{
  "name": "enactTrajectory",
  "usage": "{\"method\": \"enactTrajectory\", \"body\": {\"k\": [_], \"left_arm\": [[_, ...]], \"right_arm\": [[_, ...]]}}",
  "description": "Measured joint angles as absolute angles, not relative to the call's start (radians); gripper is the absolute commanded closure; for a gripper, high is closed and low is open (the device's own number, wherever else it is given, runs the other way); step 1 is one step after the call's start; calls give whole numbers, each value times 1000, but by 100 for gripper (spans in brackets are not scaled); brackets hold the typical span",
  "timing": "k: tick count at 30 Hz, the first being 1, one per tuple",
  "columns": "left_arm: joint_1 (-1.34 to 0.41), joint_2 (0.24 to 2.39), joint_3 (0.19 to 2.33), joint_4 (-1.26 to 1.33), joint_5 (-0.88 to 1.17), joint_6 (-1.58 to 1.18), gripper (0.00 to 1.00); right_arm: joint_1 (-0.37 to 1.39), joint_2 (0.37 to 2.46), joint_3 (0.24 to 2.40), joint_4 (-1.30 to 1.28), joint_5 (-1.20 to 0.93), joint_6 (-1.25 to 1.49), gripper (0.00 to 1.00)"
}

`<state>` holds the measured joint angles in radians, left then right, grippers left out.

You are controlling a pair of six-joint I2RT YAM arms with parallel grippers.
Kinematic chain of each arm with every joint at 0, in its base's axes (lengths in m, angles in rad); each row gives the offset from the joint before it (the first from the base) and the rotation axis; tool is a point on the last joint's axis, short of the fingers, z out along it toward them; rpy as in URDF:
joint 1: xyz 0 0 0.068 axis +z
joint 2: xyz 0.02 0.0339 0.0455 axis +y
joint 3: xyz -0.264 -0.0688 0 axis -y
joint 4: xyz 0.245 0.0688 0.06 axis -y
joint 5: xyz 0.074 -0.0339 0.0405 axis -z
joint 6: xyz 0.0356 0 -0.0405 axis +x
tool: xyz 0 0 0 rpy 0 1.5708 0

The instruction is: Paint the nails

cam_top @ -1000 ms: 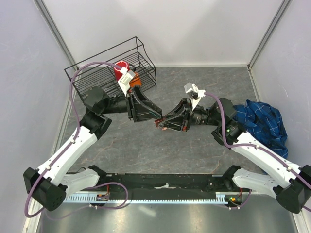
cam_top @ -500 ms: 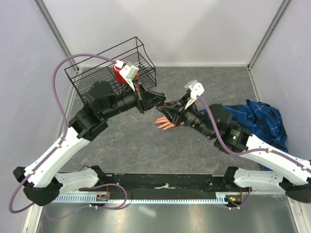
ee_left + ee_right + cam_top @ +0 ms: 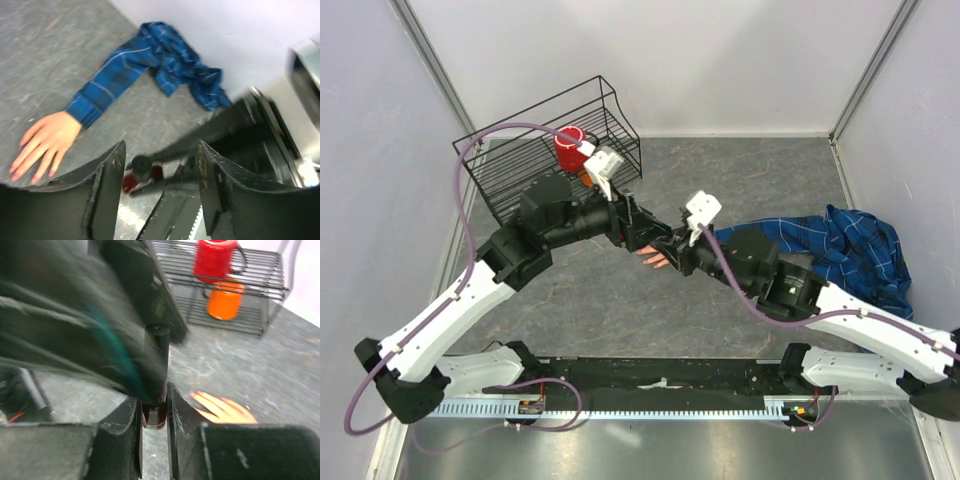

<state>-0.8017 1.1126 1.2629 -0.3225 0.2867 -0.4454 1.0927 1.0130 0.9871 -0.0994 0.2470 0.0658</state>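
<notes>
The peach fake hand (image 3: 653, 258) lies flat at the table's centre, its blue plaid cuff (image 3: 97, 102) running to a crumpled shirt (image 3: 860, 250). The left wrist view (image 3: 47, 140) shows pinkish fingertips; the nails are too small and blurred to judge. My right gripper (image 3: 152, 401) is shut on a small dark polish bottle (image 3: 155, 417) with a tall black cap (image 3: 157, 347), just left of the hand (image 3: 225, 410). My left gripper (image 3: 160, 147) is open and empty, its jaws wide apart, pointing at the bottle (image 3: 131, 181). Both grippers meet above the hand, left (image 3: 642, 233) and right (image 3: 670, 252).
A black wire basket (image 3: 520, 170) stands at the back left with a red mug (image 3: 570, 145) and an orange cup (image 3: 225, 300) inside. White walls close in the table on three sides. The arms' base rail (image 3: 660, 385) runs along the near edge.
Both arms moved: the left gripper sank a little, staying near the centre. The right gripper also sank a little over the hand. The plaid sleeve now shows beside it.
</notes>
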Motion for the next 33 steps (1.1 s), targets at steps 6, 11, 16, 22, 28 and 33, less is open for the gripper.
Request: {"method": "enactTrajectory", "body": {"k": [6,11,16,22,28,33], "left_arm": [[-636,993,1166,-177,541,-522,1],[-564,955,1079,32,756,-647,8],[-556,994,1016,225,887,-783,15],[-556,1026,1007,332,948,-858,28],[-556,1061,1007,382,975,-886,42],[-561,1110,1008,401,997,-902,49]], "right_arm": [[889,927,968,-75,-128,108,100],[780,920,954,10,-450,197,100],[699,948,903,190,-689,358,100],[665,1000,866,358,-831,515,100],[665,1027,866,419,-880,564,100],[665,1042,866,440,-895,575,100]]}}
